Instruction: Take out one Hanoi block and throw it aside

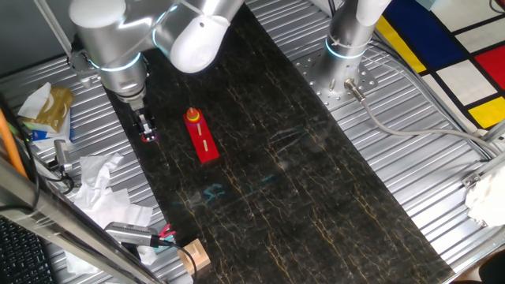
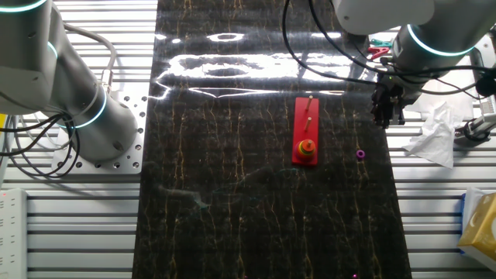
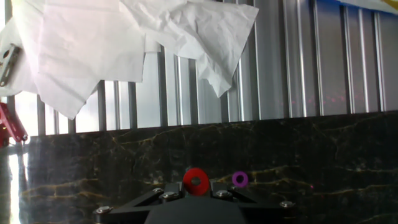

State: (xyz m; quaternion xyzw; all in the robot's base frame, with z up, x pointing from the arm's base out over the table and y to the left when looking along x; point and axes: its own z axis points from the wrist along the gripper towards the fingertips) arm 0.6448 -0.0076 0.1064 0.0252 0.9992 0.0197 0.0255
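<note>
The Hanoi block [image 3: 196,180], a tiny red ring, sits between my gripper's jaws at the bottom of the hand view. My gripper [image 3: 196,186] is shut on it, low over the dark marble mat near the mat's edge. In one fixed view the gripper [image 1: 147,134] is left of the long red bar [image 1: 203,139], which carries a small stack of pieces at one end. In the other fixed view the gripper [image 2: 386,116] is right of the bar [image 2: 305,132]. A small purple ring [image 3: 240,180] lies on the mat just beside the gripper; it also shows in the other fixed view [image 2: 360,154].
Crumpled white paper [image 3: 124,43] lies on the slatted metal table just past the mat's edge, also seen in both fixed views [image 1: 102,181] [image 2: 434,139]. A second robot arm's base [image 1: 347,47] stands across the mat. A wooden block [image 1: 193,256] sits at the near corner.
</note>
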